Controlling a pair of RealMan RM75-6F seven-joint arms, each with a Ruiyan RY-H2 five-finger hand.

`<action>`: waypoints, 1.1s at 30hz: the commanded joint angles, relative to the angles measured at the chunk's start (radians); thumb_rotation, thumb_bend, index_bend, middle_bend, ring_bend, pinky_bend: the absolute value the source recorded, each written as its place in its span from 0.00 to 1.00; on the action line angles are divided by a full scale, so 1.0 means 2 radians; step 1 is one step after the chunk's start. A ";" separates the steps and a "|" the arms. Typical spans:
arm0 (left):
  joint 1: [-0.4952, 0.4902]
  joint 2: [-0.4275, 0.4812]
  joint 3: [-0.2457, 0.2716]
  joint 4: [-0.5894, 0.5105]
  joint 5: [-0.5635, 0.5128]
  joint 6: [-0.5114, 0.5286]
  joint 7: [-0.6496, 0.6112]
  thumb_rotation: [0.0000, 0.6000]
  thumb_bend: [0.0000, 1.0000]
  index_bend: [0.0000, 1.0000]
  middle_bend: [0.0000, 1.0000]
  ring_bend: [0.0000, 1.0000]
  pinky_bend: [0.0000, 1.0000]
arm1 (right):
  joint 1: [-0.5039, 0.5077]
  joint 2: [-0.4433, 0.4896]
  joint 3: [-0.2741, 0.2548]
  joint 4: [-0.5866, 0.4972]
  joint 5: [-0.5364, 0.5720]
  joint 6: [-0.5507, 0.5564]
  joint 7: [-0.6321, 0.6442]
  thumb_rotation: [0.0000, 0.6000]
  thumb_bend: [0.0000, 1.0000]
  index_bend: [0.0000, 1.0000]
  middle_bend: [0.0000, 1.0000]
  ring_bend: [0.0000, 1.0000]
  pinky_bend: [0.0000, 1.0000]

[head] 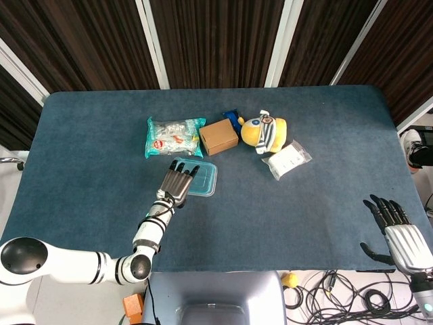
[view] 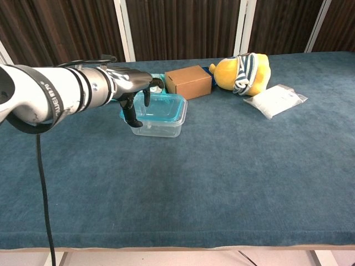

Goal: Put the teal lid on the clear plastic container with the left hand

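Dark curtained wall behind blue-carpeted table [head: 101, 149]. Mid-table, nearer far edge: clear plastic container [view: 158, 123], rectangular w/ rounded corners, see-through walls, teal lid [view: 163, 108] sitting on its rim. Left hand [head: 177, 182] over lid's left end, fingers spread, gripping nothing. Right hand [head: 399, 233] off near right corner, fingers apart, empty.

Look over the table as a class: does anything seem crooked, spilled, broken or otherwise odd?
One thing stands out. The teal lid sits askew on the clear plastic container, with the left hand at its near-left corner. The cardboard box, snack bag, plush toy and white packet lie intact.
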 commanded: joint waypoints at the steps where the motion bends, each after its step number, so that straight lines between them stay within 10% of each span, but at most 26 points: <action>1: 0.000 -0.002 0.002 0.000 0.003 -0.004 0.001 1.00 0.29 0.00 0.29 0.09 0.01 | 0.003 0.000 0.002 -0.007 0.001 -0.002 -0.005 1.00 0.20 0.00 0.00 0.00 0.00; 33: -0.006 -0.022 -0.001 -0.001 0.017 -0.021 -0.007 1.00 0.28 0.00 0.30 0.11 0.01 | -0.001 0.006 0.001 -0.003 0.002 0.001 0.006 1.00 0.20 0.00 0.00 0.00 0.00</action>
